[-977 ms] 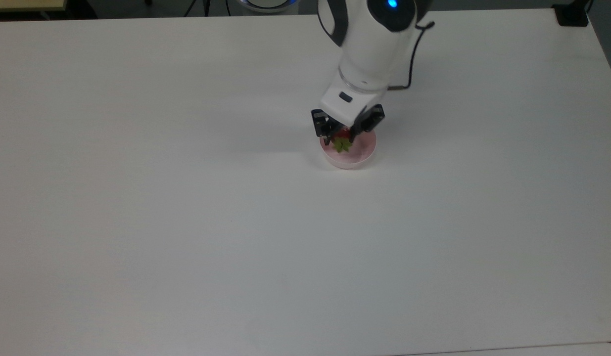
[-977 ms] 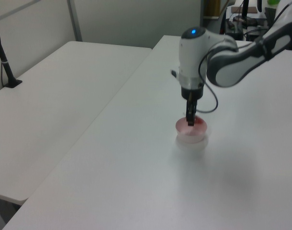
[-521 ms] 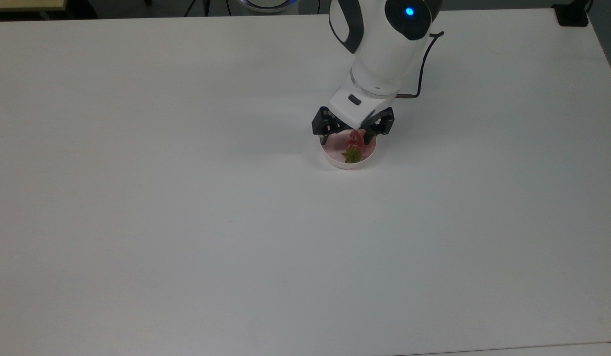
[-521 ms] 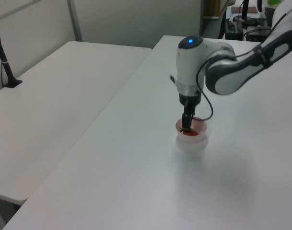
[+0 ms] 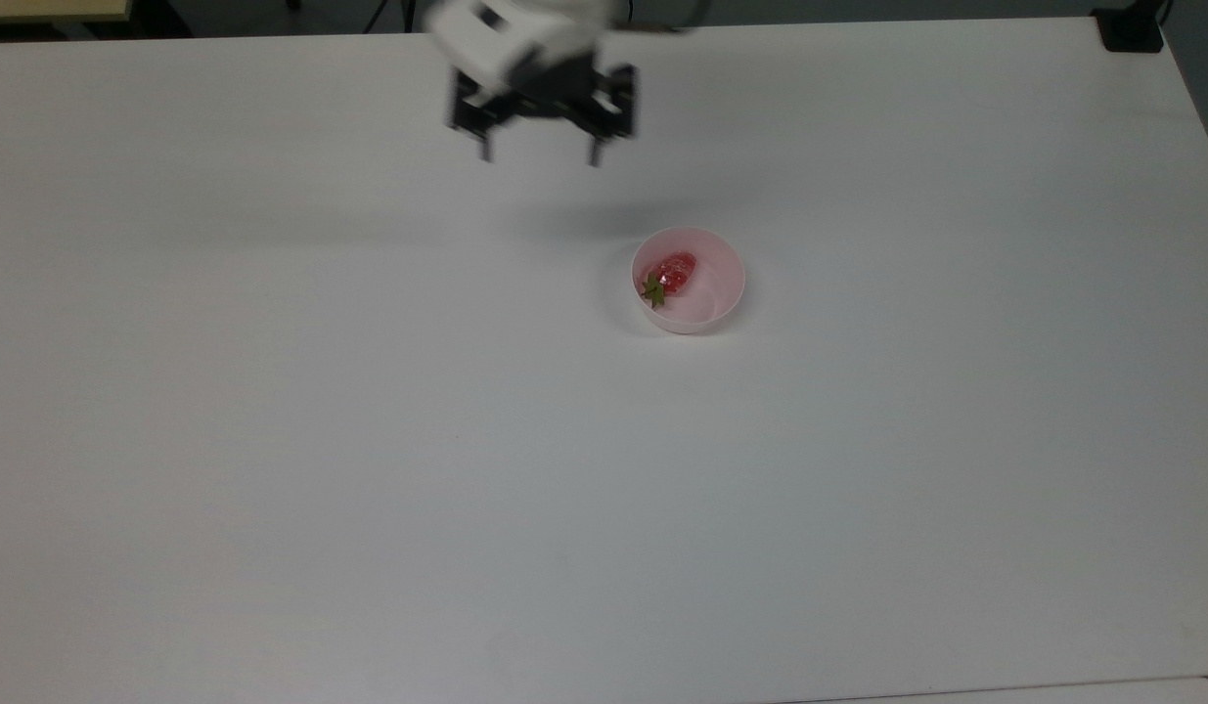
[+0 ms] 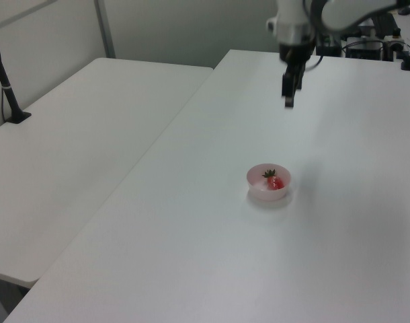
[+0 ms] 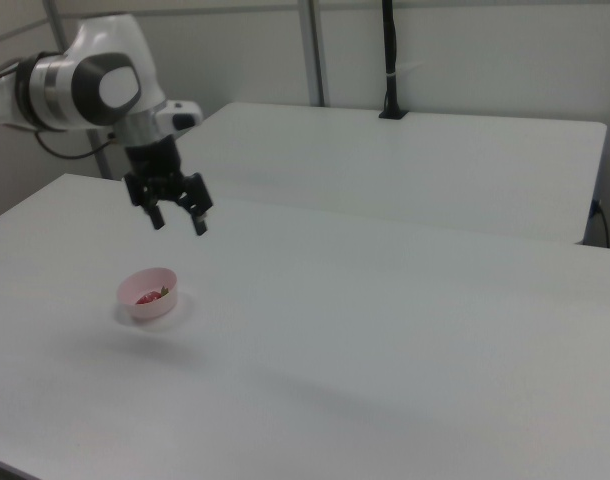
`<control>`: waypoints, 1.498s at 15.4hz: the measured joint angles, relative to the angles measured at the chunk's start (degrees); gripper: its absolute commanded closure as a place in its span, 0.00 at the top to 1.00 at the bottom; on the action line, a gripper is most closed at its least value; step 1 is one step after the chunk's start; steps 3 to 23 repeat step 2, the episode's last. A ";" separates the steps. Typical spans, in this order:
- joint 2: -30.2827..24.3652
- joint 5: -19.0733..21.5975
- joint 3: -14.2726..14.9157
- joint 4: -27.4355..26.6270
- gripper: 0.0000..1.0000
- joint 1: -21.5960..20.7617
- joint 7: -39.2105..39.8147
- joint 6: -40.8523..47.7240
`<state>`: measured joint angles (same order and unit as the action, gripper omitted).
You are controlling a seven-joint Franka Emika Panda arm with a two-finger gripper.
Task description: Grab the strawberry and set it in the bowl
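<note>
The strawberry (image 5: pixel 670 275) lies inside the bowl (image 5: pixel 721 298), middle of the top view. The gripper (image 5: pixel 540 154), fingers spread and empty, hangs up and left.

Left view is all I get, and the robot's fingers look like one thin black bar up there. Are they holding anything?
Observer: No. In the top view the fingers stand wide apart with nothing between them.
Operator: And the strawberry, is it properly inside the bowl?
Observer: Yes. The top view looks straight down into the bowl. The strawberry lies on its side against the wall on the top view's left, with its leafy end pointing to the lower left.
</note>
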<state>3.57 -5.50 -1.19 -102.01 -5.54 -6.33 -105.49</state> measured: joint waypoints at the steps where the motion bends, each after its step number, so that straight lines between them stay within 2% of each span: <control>1: -1.04 0.01 -0.45 -0.11 1.00 2.31 0.94 0.06; 2: -1.64 0.01 -0.59 -0.13 1.00 3.88 1.44 0.06; 23: -1.64 0.01 -0.59 -0.13 1.00 3.88 1.44 0.06</control>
